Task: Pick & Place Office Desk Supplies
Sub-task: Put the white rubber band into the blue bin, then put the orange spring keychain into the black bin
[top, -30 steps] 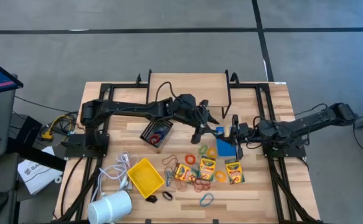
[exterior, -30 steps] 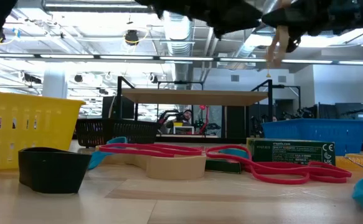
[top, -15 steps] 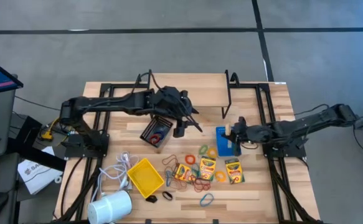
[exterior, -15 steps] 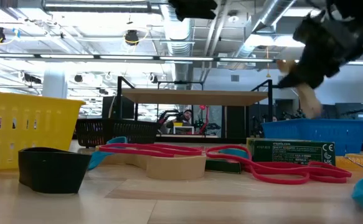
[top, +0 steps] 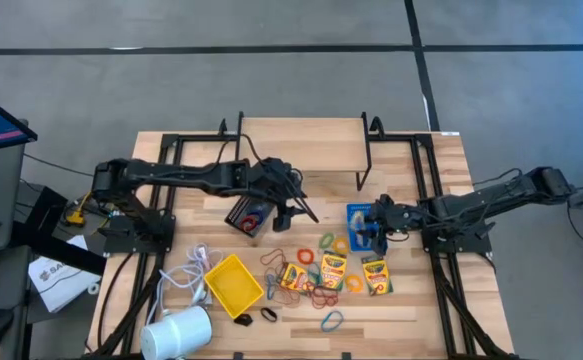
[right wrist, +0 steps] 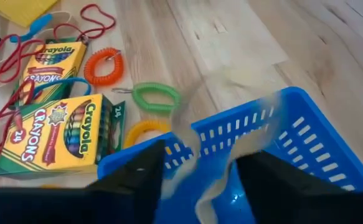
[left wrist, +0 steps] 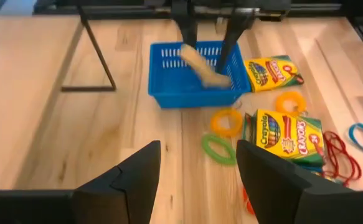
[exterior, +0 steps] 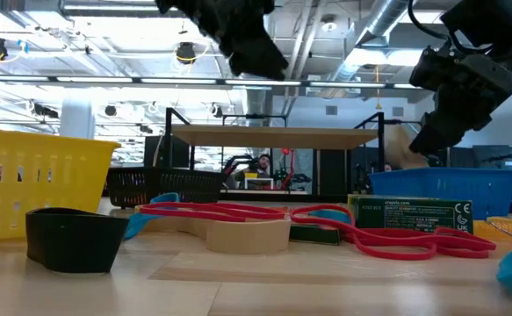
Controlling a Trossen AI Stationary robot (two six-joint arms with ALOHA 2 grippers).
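Note:
My right gripper [top: 376, 222] hangs open over the blue bin [top: 363, 230], tipped down into it. A tan rubber band [left wrist: 203, 65] slants in the bin's mouth between its fingers and shows blurred in the right wrist view [right wrist: 246, 144]. My left gripper [top: 296, 212] is open and holds nothing, beside the black bin [top: 251, 213]. Crayon boxes [top: 332, 268] [top: 375, 275] [top: 293, 277] lie flat on the table near the blue bin, among loose coloured rings [right wrist: 156, 96]. My right gripper points slantwise down into the blue bin, and the tan band [right wrist: 246, 144] sits between its spread fingers. The band is blurred, so I cannot tell whether a finger touches it.
A yellow bin [top: 233, 282] stands at the near left, with a white cable [top: 196, 268] and a white cylinder [top: 179, 330] beside it. Red bands [top: 321, 295] and a dark clip [top: 243, 319] lie near the front edge. A black frame [top: 301, 135] stands at the back.
My right gripper has come down and tipped over the blue bin with the tan band, then opened. The band has gone from hanging high above the table to the bin's mouth. My left gripper has drawn back from the right one toward the table's left, beside the black bin.

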